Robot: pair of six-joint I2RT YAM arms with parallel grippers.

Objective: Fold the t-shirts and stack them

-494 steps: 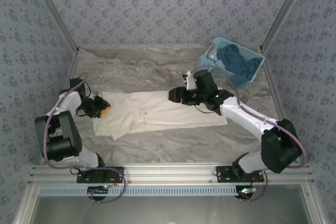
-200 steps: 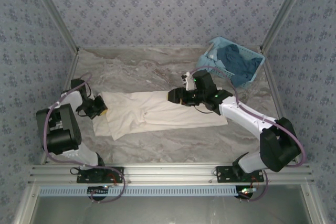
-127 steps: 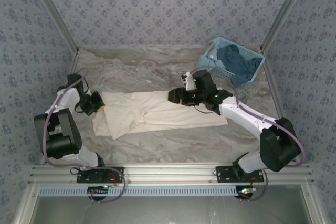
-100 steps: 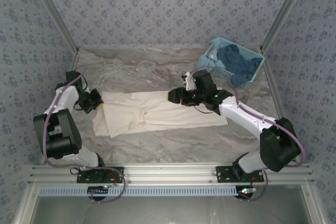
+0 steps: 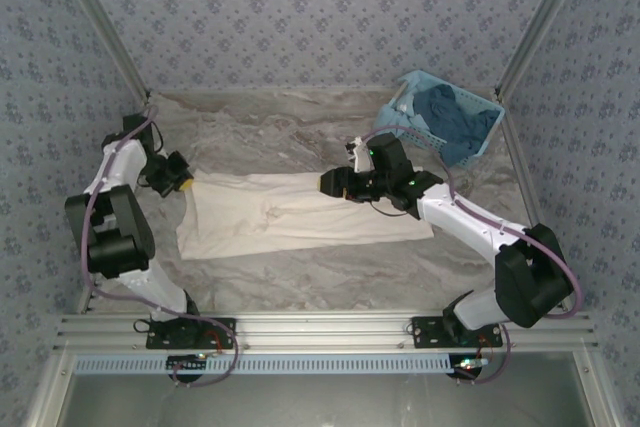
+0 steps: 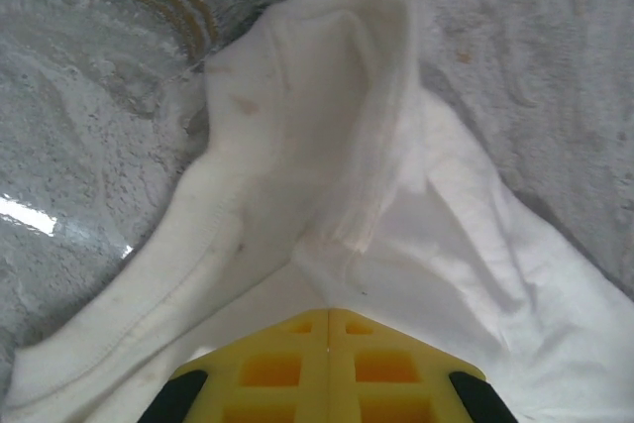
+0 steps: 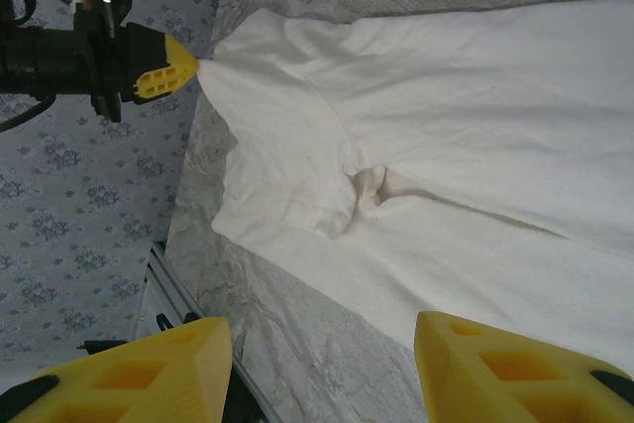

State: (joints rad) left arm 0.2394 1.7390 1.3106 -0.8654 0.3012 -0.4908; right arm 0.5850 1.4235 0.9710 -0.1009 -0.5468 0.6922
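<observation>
Left end effector [image 5: 184, 184] clamped tight on a corner of the t-shirt [image 5: 300, 215], near the table [image 5: 280, 127] left edge. T-shirt spread flat across table centre. Right end effector [image 5: 328, 184] half open, empty, above t-shirt's far edge.

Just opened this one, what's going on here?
Two robot arms are working on a cream t-shirt that lies spread out across the table. The left gripper is shut on the shirt's left corner, with the cloth drawn to a point there. The right gripper hangs open above the shirt's far edge, holding nothing. Nothing is stacked yet. A light blue basket with dark blue cloth sits at the far right.
</observation>
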